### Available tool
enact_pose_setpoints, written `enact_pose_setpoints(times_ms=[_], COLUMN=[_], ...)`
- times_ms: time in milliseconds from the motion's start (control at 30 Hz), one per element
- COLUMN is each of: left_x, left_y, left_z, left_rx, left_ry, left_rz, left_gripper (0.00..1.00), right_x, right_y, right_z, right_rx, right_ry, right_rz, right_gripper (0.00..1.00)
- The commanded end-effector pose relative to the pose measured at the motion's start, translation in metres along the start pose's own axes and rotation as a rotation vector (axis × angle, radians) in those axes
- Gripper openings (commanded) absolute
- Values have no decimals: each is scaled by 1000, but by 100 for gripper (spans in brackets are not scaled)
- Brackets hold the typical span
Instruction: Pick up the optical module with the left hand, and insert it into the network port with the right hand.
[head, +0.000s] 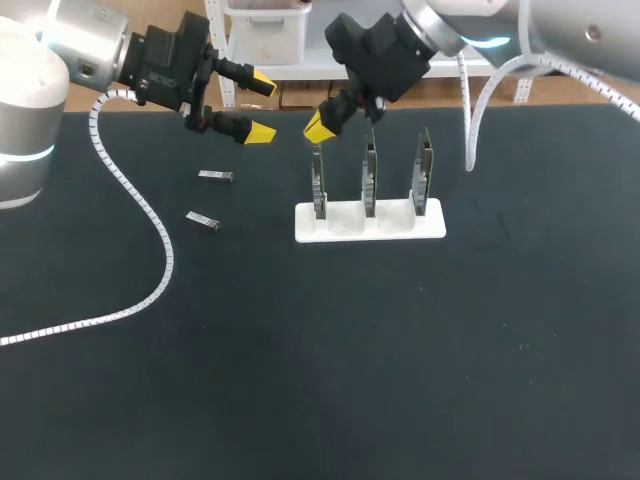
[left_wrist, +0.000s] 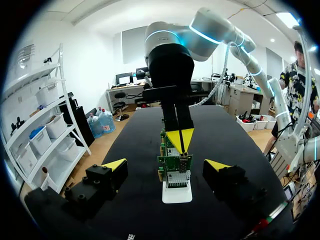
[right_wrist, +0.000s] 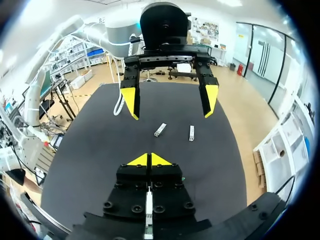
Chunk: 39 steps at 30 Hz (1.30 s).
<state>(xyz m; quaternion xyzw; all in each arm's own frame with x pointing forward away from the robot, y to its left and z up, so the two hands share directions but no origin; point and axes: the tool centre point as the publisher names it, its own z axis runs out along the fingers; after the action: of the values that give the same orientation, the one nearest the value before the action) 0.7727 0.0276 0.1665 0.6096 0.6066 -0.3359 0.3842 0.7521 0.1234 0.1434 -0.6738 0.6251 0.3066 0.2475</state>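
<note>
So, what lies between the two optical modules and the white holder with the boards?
Nothing: the head view shows only bare table between the optical modules and the white holder.

Two optical modules (head: 215, 176) (head: 203, 219), three upright circuit boards (head: 319, 180) (head: 370, 178) (head: 425, 172), one white stand (head: 345, 232).

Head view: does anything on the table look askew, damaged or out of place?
Nothing looks damaged. The three boards stand upright in the white stand. A small module and a second module lie loose beside it, at different angles. The left arm's white spiral cable trails across the table, near them.
</note>
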Motion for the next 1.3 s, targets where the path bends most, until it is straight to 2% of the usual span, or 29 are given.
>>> enact_pose_setpoints(times_ms=[33,467,533,600,633,667,700,733,967,1133,1300], left_x=[-1,-1,-1,-1,-1,-1,-1,-1,-1,-1,-1], left_y=[1,1,1,1,1,1,1,1,1,1,1], left_z=[0,0,0,0,0,0,0,0,0,0,0], left_rx=[1,1,1,1,1,1,1,1,1,1,1], left_ry=[4,4,4,4,4,4,4,4,4,4,4], left_rz=[-1,-1,-1,-1,-1,-1,-1,-1,-1,-1,-1], left_gripper=[100,100,100,100,100,100,100,100,100,100,100], right_x=[2,-4,-2,0,1,2,3,4,19,35,53], right_y=[2,9,12,15,17,19,21,23,39,46,51], right_z=[-1,-24,-31,-35,-39,-42,-45,-49,-72,-84,-97], right_rx=[22,72,83,89,91,102,106,114,168,153,158], right_ry=[-52,-39,-27,-21,-9,-5,-8,5,12,45,35], right_rz=[-41,-55,-40,-33,-27,-15,-12,-6,24,50,67], right_gripper=[0,2,3,11,17,31,93,100,100,100,100])
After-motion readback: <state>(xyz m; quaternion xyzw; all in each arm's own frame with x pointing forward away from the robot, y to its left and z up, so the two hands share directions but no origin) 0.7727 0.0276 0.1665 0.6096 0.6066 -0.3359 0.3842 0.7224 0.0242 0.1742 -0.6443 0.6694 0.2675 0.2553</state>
